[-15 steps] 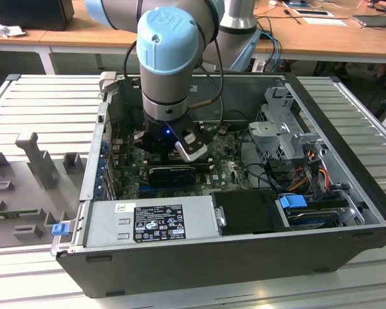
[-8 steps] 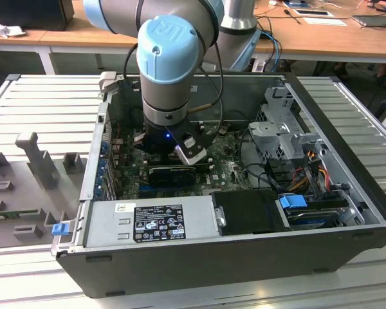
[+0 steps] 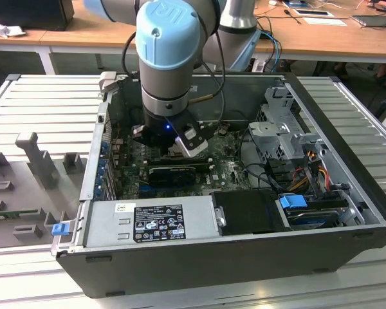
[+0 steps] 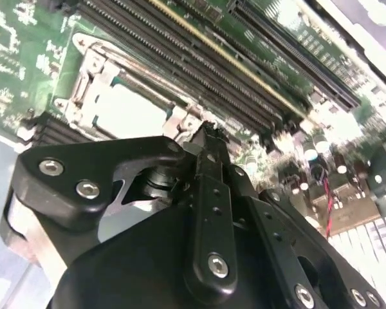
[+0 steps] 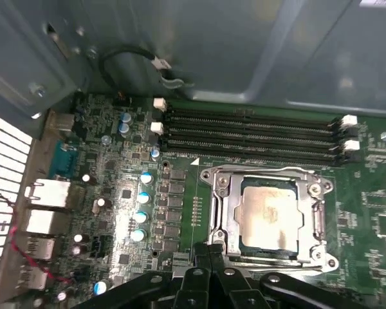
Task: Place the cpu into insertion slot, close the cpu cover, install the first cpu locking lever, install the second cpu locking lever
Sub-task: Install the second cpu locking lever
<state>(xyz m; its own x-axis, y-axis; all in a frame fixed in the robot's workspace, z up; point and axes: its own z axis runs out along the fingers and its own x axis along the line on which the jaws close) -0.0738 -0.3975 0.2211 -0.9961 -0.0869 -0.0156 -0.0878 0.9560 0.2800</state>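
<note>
Claw [image 5: 209, 254] at cover's [image 5: 222, 199] edge; cpu [image 5: 268, 220] flat.

The exterior view looks steeply down from in front of the open computer case [image 3: 231, 270], far enough to frame all of it. Both wrist views sit close above the motherboard [image 5: 122, 193] inside that case, angled across the insertion slot [image 5: 270, 215] and memory slots [image 5: 251, 132], which they share.

A wooden desk [image 3: 83, 35] stands behind the ribbed grey metal table [image 3: 38, 109].
</note>
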